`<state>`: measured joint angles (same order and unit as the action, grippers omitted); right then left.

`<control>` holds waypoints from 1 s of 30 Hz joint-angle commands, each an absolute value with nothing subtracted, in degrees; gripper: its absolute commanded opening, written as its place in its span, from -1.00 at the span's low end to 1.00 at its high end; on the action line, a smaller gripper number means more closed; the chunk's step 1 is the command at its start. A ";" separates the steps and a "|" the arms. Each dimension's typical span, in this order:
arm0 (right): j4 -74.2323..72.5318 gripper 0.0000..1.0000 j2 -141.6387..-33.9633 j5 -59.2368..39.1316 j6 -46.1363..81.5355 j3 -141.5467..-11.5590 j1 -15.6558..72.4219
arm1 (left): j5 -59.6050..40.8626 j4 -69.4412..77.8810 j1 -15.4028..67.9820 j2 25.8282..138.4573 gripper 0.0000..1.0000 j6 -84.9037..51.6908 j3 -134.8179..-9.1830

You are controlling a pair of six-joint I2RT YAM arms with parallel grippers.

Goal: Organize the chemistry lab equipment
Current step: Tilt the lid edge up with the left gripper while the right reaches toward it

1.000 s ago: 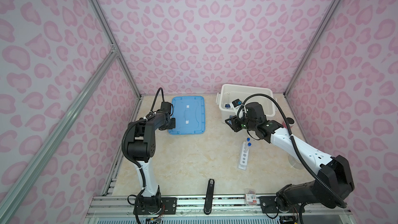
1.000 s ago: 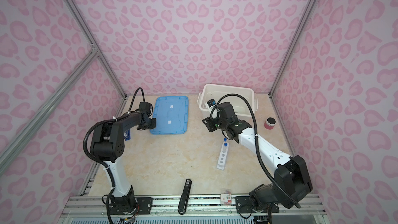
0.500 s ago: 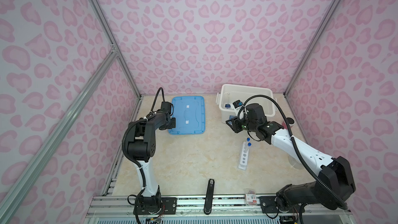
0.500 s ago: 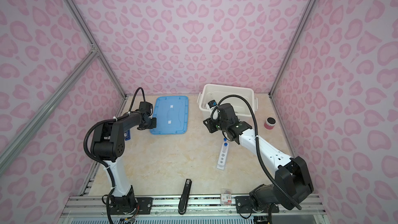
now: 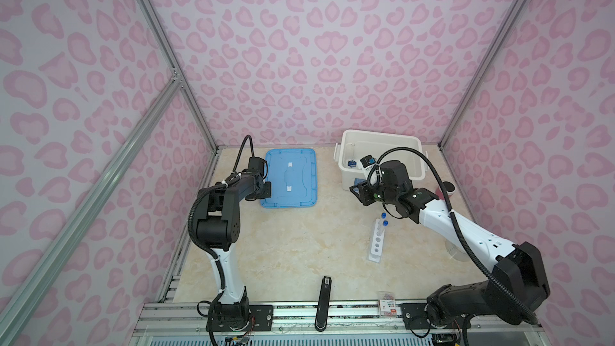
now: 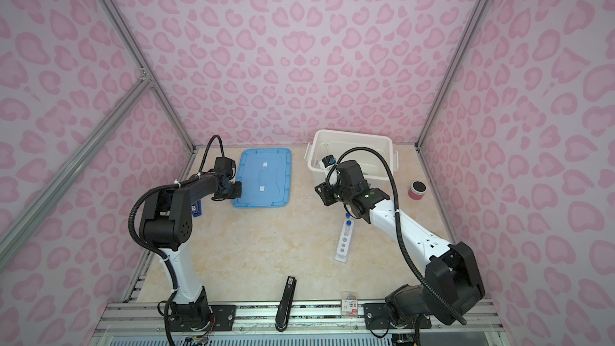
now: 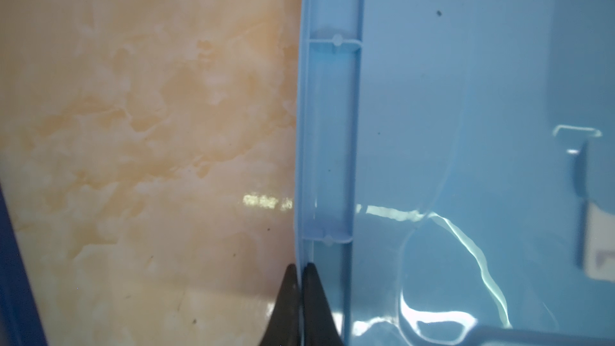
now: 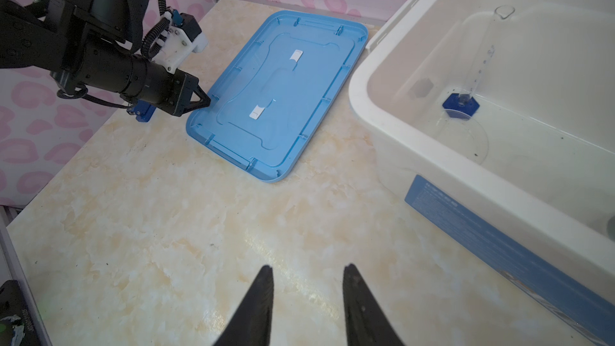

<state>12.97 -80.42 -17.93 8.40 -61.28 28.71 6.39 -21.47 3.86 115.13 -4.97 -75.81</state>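
A blue lid [image 5: 289,178] lies flat on the table at the back left. My left gripper [image 7: 301,266] is shut on its near-left rim [image 8: 199,118], one finger on each side. The white bin [image 5: 379,136] stands at the back right, and a small blue-based glass cylinder [image 8: 461,103] stands inside it. My right gripper [image 8: 307,266] hangs open and empty over bare table beside the bin's front left corner. A white holed rack [image 5: 377,241] lies on the table under the right arm, with two blue-capped test tubes [image 5: 385,223] at its far end.
A pink black-topped can [image 6: 416,190] stands near the right wall. A black stick [image 5: 323,304] and a small packet [image 5: 386,304] lie at the front edge. A blue object [image 8: 143,113] sits behind the left arm. A clear glass vessel [image 5: 454,249] shows faintly behind the right arm.
The left gripper's jaws have closed onto the lid's rim. Both arms have hardly shifted, and the lid lies where it was.
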 commanded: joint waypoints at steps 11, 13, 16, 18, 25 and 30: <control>10.30 -0.28 -83.01 -19.05 9.75 -61.70 28.65 | 7.22 -28.15 3.70 108.87 -0.93 -3.10 -76.12; 10.02 -0.28 -83.70 -19.41 9.92 -61.95 28.71 | 7.21 -28.89 3.69 108.21 -0.93 -2.90 -76.72; 9.76 -0.28 -84.47 -20.21 10.35 -62.23 28.61 | 7.17 -29.35 3.67 106.96 -0.93 -2.68 -76.73; 9.14 -0.28 -84.98 -20.86 10.76 -62.14 28.67 | 6.97 -29.74 3.69 106.11 -0.93 -2.55 -76.73; 4.74 -0.13 -88.18 -29.21 13.03 -61.28 27.73 | 6.79 -31.44 3.69 100.84 -0.93 -1.89 -76.73; -2.82 -0.01 -91.27 -36.03 15.88 -58.87 27.53 | 6.51 -32.93 3.69 96.12 -0.93 -1.41 -78.56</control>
<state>3.36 -90.15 -30.33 13.50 -60.01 27.49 6.66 -32.86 3.70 98.56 -1.91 -76.84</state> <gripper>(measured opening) 0.491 0.069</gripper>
